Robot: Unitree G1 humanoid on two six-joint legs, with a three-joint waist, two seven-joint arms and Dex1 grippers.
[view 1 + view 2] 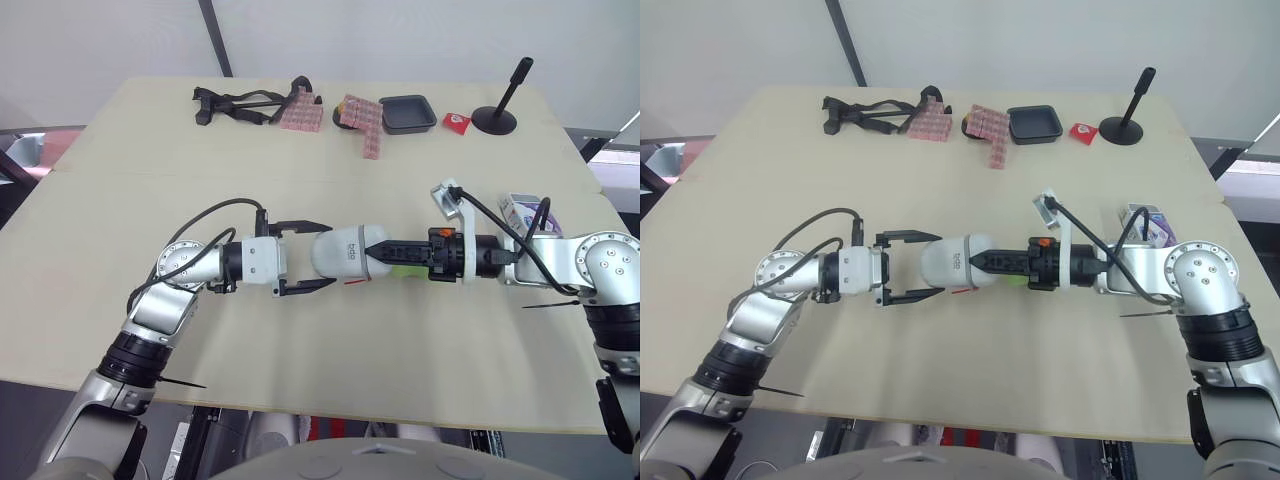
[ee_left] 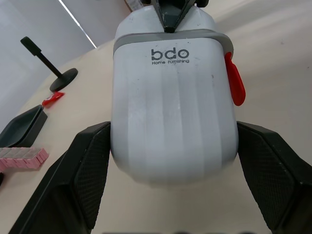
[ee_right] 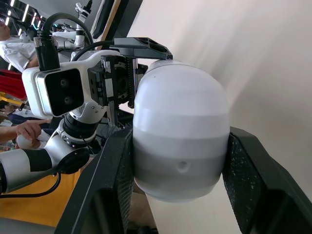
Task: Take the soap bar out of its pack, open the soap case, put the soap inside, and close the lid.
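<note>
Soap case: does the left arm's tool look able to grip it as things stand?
Yes. The left tool already grips it, with a finger on either side of the soap case at its rounded end. The right tool grips the other end, so the case looks steadied.

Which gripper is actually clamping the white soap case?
Both: the right gripper's fingers squeeze the soap case, while the left gripper clamps the other end.
</note>
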